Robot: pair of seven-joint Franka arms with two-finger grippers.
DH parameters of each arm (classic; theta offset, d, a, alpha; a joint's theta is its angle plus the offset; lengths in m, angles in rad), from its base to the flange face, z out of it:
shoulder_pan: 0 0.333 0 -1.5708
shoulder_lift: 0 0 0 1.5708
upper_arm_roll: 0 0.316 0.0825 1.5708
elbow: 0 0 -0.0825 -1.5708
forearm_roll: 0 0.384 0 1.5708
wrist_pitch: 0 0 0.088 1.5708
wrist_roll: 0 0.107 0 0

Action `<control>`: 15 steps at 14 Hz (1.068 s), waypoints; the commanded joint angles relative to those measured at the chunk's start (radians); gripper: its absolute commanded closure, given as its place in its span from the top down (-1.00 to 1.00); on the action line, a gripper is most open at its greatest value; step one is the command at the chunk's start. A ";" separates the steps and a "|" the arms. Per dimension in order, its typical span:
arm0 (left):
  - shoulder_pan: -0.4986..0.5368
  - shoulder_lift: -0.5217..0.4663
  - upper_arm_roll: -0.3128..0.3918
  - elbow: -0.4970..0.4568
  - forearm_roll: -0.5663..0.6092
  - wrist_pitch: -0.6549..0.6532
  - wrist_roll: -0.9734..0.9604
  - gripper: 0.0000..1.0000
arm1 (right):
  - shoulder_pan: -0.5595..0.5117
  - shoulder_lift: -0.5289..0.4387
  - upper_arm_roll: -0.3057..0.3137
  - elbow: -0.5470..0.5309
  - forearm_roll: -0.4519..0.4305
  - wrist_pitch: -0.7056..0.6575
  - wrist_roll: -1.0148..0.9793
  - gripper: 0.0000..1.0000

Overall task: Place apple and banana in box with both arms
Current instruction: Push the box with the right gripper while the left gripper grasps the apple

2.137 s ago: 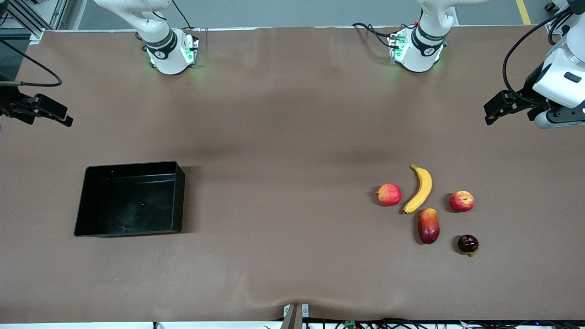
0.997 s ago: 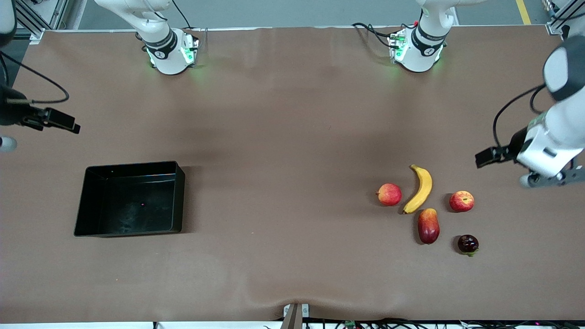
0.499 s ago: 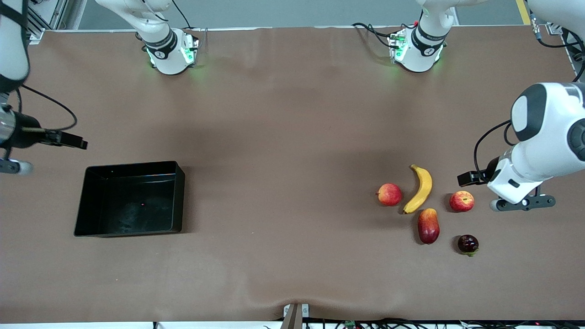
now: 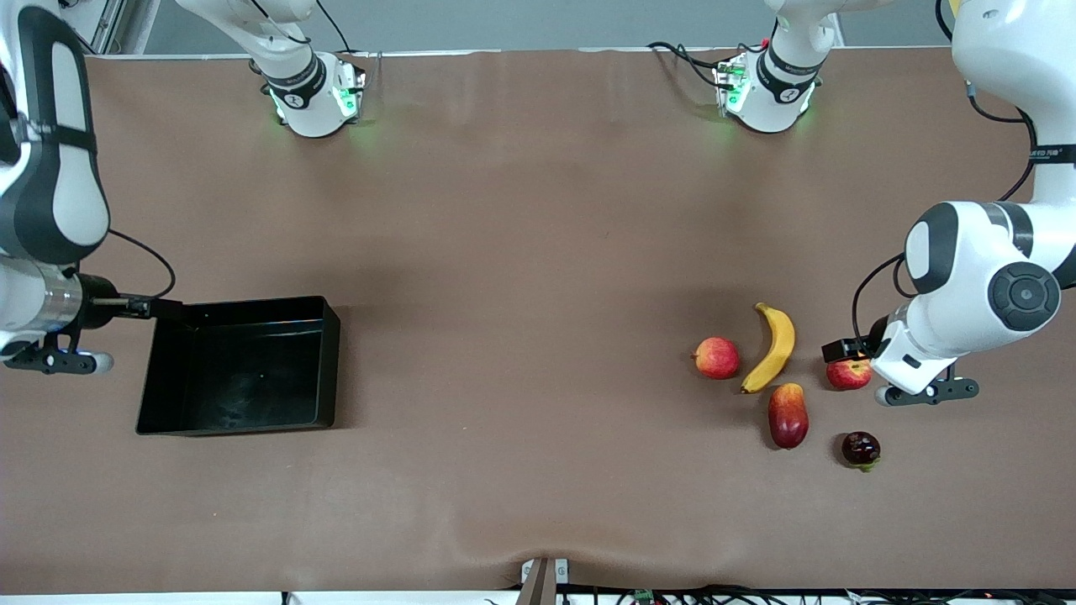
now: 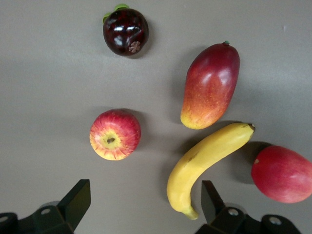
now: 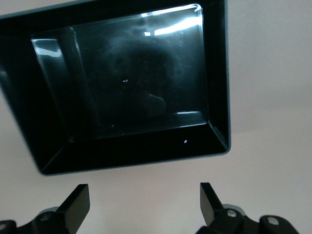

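The apple lies at the left arm's end of the table, and the left wrist view shows its pale stem dimple. The banana lies beside it and also shows in the left wrist view. My left gripper hangs open and empty above the table next to the apple, and its own view shows the jaws wide apart. The black box stands empty at the right arm's end. My right gripper is open and empty over the table by the box's corner, as its own view shows with the box.
A pink-red round fruit lies beside the banana, on the side away from the apple. A red mango and a dark purple fruit lie nearer the front camera than the apple. All three show in the left wrist view: round fruit, mango, dark fruit.
Both arms have swung in from the table's ends. The left gripper came down beside the apple. The right gripper moved to the box's corner. No fruit has moved.
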 commanded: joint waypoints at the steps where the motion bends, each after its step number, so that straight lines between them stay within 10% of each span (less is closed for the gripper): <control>1: -0.005 -0.019 -0.005 -0.017 0.019 -0.008 -0.055 1.00 | -0.044 0.047 0.013 0.015 -0.013 0.060 -0.070 1.00; 15: -0.025 -0.030 -0.014 -0.010 0.088 -0.060 -0.092 1.00 | -0.198 0.248 0.014 0.015 0.004 0.348 -0.400 1.00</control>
